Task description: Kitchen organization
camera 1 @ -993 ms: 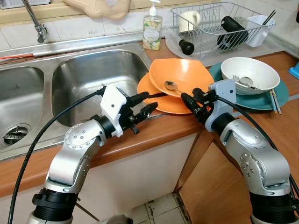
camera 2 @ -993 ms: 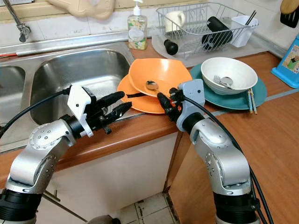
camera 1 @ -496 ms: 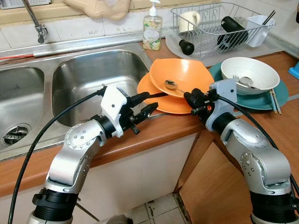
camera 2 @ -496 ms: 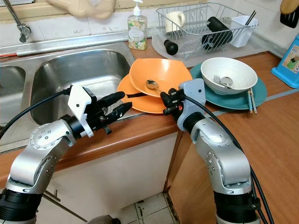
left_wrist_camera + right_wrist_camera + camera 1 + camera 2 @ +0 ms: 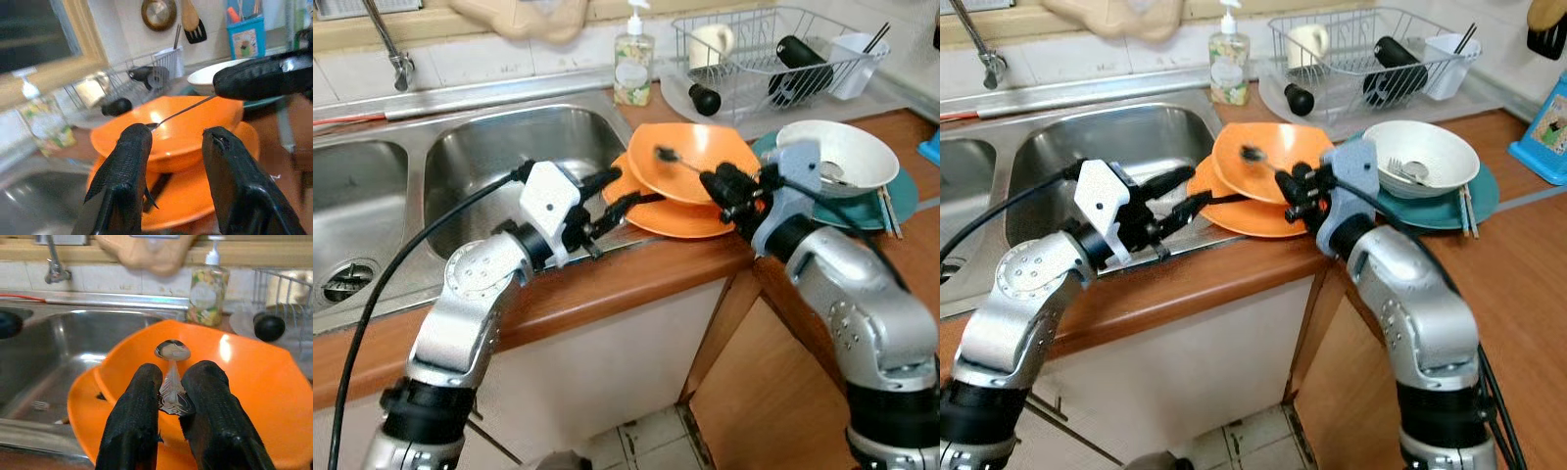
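Observation:
An orange bowl point(image 5: 705, 166) rests tilted on an orange plate point(image 5: 677, 217) at the counter's front edge, beside the sink. My right gripper point(image 5: 717, 184) is shut on the handle of a metal spoon point(image 5: 666, 155) and holds it just above the bowl. In the right wrist view the spoon point(image 5: 172, 352) sticks out between the black fingers point(image 5: 134, 416). My left gripper point(image 5: 619, 191) is open at the plate's left rim, its fingers point(image 5: 124, 171) pointing at the bowl. A dark utensil handle point(image 5: 156, 186) lies on the plate under the bowl.
A double steel sink point(image 5: 499, 157) lies to the left, with a soap bottle point(image 5: 632, 67) behind it. A dish rack point(image 5: 773, 59) stands at the back right. On a teal plate point(image 5: 891, 201) sits a white bowl point(image 5: 847, 147) with cutlery, chopsticks point(image 5: 889, 211) beside it.
My right gripper has closed on the spoon's handle and lifted the spoon off the orange bowl. My left gripper has risen a little. The camera shifted slightly.

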Motion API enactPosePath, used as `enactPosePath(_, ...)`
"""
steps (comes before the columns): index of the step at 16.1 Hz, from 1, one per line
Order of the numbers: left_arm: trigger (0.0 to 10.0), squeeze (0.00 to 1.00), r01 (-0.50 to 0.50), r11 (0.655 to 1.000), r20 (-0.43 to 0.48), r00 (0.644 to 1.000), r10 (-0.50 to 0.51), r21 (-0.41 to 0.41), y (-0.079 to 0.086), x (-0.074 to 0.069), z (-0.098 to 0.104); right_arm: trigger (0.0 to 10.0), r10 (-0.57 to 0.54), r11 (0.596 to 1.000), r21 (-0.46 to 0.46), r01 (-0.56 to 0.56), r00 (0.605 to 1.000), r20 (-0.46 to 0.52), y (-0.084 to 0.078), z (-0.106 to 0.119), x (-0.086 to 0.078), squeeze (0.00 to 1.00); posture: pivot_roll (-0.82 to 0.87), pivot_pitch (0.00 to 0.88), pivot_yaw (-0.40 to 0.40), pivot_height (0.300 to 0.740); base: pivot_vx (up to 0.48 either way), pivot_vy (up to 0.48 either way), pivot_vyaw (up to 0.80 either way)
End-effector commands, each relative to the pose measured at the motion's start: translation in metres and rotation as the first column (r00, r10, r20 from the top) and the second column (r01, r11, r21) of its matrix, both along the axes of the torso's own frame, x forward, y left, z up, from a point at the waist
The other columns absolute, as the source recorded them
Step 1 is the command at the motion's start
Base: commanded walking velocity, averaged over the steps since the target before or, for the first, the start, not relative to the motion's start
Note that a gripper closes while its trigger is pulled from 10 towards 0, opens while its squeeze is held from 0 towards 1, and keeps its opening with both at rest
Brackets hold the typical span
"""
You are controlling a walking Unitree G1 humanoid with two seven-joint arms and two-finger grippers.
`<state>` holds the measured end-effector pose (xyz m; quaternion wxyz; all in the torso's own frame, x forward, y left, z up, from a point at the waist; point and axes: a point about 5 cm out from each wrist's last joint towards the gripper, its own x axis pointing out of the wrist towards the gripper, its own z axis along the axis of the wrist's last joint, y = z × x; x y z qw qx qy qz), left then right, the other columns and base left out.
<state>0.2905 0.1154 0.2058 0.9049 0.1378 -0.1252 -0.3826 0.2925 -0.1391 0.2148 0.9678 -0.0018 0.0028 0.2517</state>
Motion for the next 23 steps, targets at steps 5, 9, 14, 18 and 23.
enactPosePath(5,10.0,0.00,-0.027,0.960,0.222,0.974,-0.037,0.280,-0.012,0.016,0.010,0.0,0.203,0.979,-0.045,-0.201,0.977,0.070,0.020,0.027,-0.008,0.00,-0.08,0.000,0.038,0.740,0.000,0.000,0.00)
enactPosePath(9,3.8,0.00,-0.065,0.932,0.299,0.953,-0.047,0.356,-0.015,0.028,0.012,0.0,0.287,0.957,-0.063,-0.283,0.955,0.075,0.031,0.034,-0.011,0.00,-0.08,0.000,0.036,0.740,0.000,0.000,0.00)
enactPosePath(14,0.0,0.00,-0.091,0.904,0.339,0.939,-0.063,0.419,-0.019,0.039,0.011,0.0,0.336,0.941,-0.072,-0.331,0.939,0.069,0.038,0.035,-0.014,0.00,-0.07,0.000,0.036,0.740,0.000,0.000,0.00)
enactPosePath(18,0.0,0.00,-0.094,0.887,0.352,0.932,-0.080,0.451,-0.017,0.041,0.007,0.0,0.333,0.942,-0.071,-0.329,0.940,0.067,0.039,0.035,-0.014,0.00,-0.07,0.000,0.041,0.740,0.000,0.000,0.00)
enactPosePath(23,0.0,0.00,-0.083,0.870,0.359,0.927,-0.112,0.486,-0.014,0.040,0.006,10.0,0.304,0.950,-0.105,-0.296,0.950,0.069,0.038,0.033,-0.013,0.00,-0.08,0.000,0.055,0.740,0.000,0.000,0.00)
